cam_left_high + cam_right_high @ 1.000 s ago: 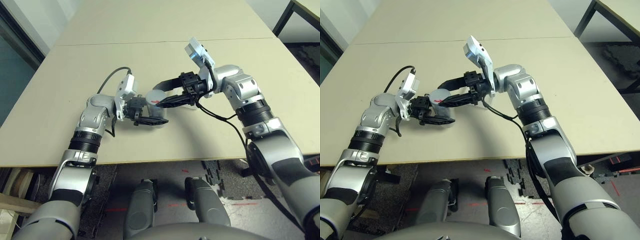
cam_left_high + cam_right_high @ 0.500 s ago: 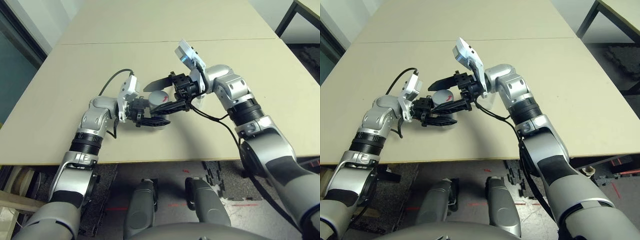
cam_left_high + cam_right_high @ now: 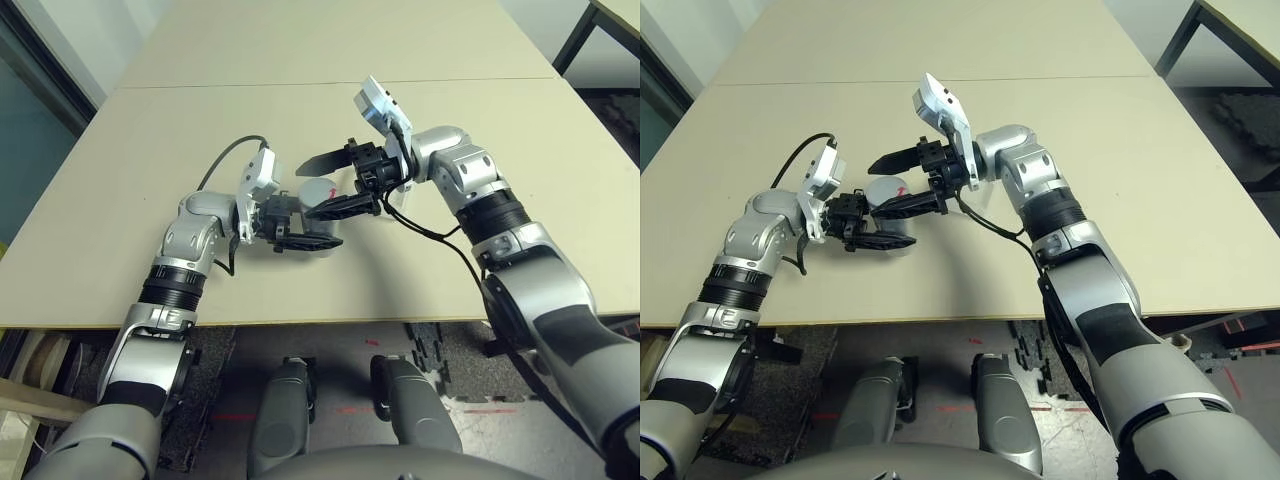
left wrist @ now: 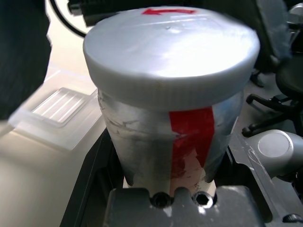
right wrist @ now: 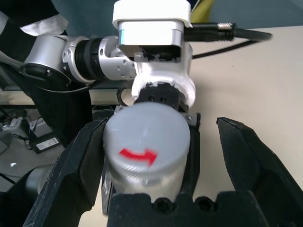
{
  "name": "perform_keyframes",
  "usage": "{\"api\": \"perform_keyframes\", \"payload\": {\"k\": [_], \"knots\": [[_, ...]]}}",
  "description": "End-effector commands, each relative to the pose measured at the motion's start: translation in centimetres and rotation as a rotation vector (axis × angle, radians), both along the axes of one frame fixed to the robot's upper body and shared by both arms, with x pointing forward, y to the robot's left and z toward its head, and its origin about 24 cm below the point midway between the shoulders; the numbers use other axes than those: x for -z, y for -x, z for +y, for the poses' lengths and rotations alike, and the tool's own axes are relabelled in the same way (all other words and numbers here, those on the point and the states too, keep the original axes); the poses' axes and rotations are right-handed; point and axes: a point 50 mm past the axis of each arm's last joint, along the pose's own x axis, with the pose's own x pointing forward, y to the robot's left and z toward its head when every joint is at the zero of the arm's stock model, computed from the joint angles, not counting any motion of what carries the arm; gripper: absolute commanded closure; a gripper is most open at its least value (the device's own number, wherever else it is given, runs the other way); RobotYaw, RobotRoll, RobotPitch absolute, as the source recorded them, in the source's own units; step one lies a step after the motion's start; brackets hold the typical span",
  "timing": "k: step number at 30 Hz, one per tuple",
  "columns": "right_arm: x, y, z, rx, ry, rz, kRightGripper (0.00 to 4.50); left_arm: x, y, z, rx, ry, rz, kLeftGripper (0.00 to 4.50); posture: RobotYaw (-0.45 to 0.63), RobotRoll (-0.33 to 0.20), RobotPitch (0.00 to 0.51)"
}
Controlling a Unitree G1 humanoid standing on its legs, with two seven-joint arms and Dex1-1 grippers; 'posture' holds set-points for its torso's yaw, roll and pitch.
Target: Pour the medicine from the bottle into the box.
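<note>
Two arms meet over the near middle of the bench point(image 3: 120, 180), a pale beige top with a seam running across it farther back. From the head views, the left tool point(image 3: 305, 240) is clamped on the bottle point(image 3: 316, 192), holding it upright just above the bench, and the right tool point(image 3: 325, 185) reaches in from the other side with its two black fingers spread wide, one on either side of the bottle's grey cap point(image 5: 146, 137).

The right wrist view adds what the head views hide: a curved red arrow on top of the cap, and a clear gap between the cap and the right-hand finger point(image 5: 71, 175), so the right tool is not gripping it. The left wrist view shows the bottle from the side, with a red strip down its worn label, the cap screwed on, and the bottle's base seated between the left tool's black fingers. Behind the bottle in that view lies the box point(image 4: 61, 111), clear plastic with a ribbed floor, flat on the bench; nothing can be made out inside it.

Dark floor shows beyond the bench's edges, with another table's leg point(image 3: 570, 35) at the far right.
</note>
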Motion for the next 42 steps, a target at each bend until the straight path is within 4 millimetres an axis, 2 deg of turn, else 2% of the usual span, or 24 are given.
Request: {"api": "perform_keyframes", "payload": {"k": [1, 6, 12, 15, 21, 26, 28, 42], "knots": [[-0.8, -0.7, -1.8, 0.073, -0.014, -0.015, 0.0, 0.1, 0.2, 0.0, 0.025, 0.002, -0.01, 1.82, 0.02, 0.0, 0.149], [-1.0, -0.9, -3.7, 0.123, -0.005, -0.013, 0.0, 0.1, 0.0, 0.3, 0.011, 0.0, -0.016, 1.82, 0.02, 0.0, 0.146], [-0.7, -1.4, -8.1, 0.276, 0.024, -0.004, 0.0, 0.1, -0.2, 1.1, -0.013, -0.011, -0.021, 1.82, 0.01, 0.0, 0.146], [-0.9, -1.4, -8.7, 0.294, 0.027, -0.005, 0.0, 0.1, -0.4, 1.4, -0.025, -0.013, -0.025, 1.82, 0.0, 0.0, 0.146], [-1.7, -0.6, -6.5, 0.218, -0.007, -0.014, 0.0, 0.0, -0.8, 1.6, -0.039, -0.022, -0.05, 1.82, 0.0, 0.0, 0.144], [-2.1, 1.0, -2.1, 0.076, -0.039, -0.02, 0.0, 0.0, -1.2, 1.6, -0.054, -0.02, -0.063, 1.82, 0.0, 0.0, 0.145], [-2.2, 1.4, -1.1, 0.05, -0.043, -0.023, 0.0, -0.1, -1.3, 1.7, -0.058, -0.019, -0.069, 1.82, 0.01, 0.0, 0.144], [-1.3, 1.2, 1.6, 0.028, -0.032, -0.048, 0.0, -0.5, -1.4, 1.3, -0.051, -0.011, -0.087, 1.82, 0.02, 0.0, 0.134]]}}
